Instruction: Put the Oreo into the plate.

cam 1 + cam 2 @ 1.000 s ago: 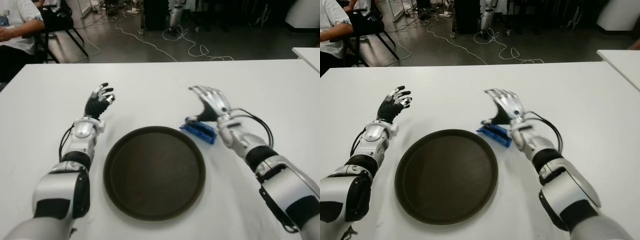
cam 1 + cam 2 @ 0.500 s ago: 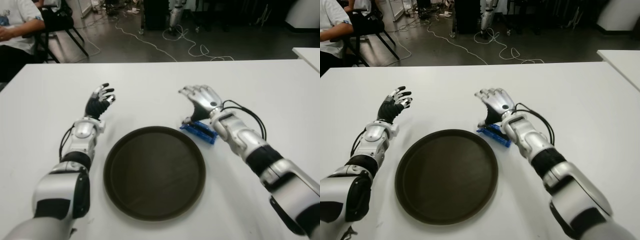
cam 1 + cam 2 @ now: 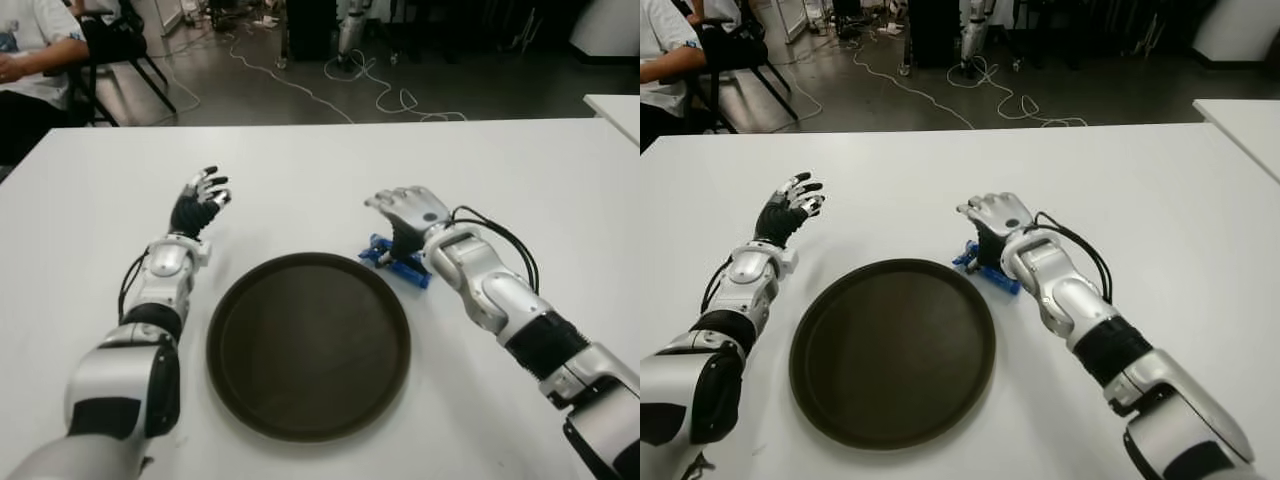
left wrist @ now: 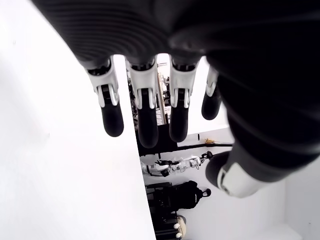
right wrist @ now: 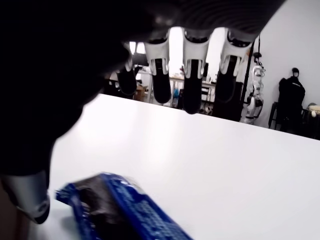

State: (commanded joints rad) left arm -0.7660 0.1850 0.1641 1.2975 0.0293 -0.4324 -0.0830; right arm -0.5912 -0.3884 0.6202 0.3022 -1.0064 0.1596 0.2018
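A blue Oreo packet [image 3: 398, 264] lies on the white table [image 3: 300, 190], just off the right rim of the dark brown round plate [image 3: 308, 345]. My right hand [image 3: 396, 222] hovers palm down over the packet's far end, fingers spread and thumb beside it. The right wrist view has the fingers [image 5: 192, 85] extended above the packet [image 5: 120, 212] with nothing gripped. My left hand [image 3: 199, 200] shows open to the left of the plate, its fingers [image 4: 145, 115] spread and holding nothing.
A seated person [image 3: 30, 60] and a chair are beyond the table's far left corner. Cables [image 3: 340, 90] trail over the floor behind. A second white table [image 3: 615, 105] stands at the right edge.
My right hand has turned palm down and dropped over the Oreo packet, with the forearm swinging outward. The left hand and the plate have not moved.
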